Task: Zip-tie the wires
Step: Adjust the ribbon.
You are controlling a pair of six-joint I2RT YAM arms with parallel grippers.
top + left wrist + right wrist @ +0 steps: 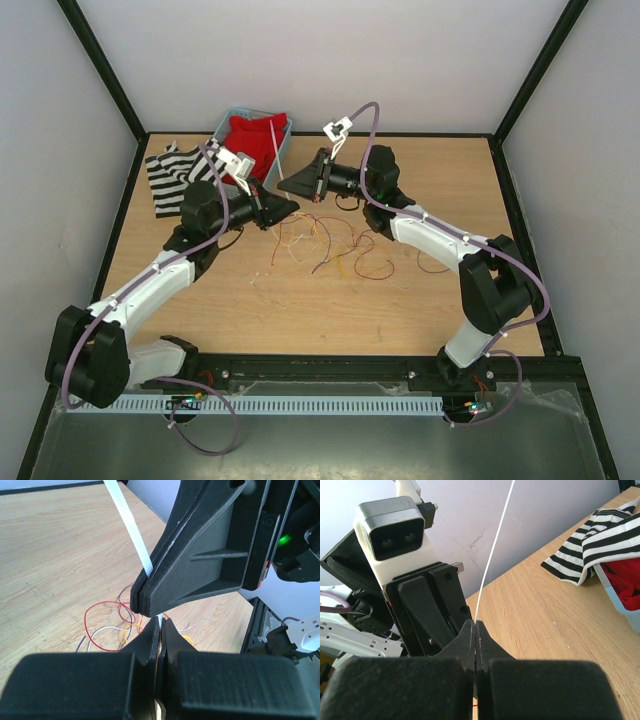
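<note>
Double pinch

Top: thin, curly wires [330,245] hang bunched over the woodgrain table [300,320], near both tips.
Left wrist: left gripper [160,625] closed, seemingly nipping the flat white plastic strip [132,525].
Right wrist: right gripper [475,627] clamps that strip flush.

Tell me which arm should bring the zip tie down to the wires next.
Neither; it's already around the wires. Both grippers are shut on the zip tie, but the left gripper pinches its lower end, with the wires hanging just beyond its fingertips. The right gripper grips higher up.
</note>
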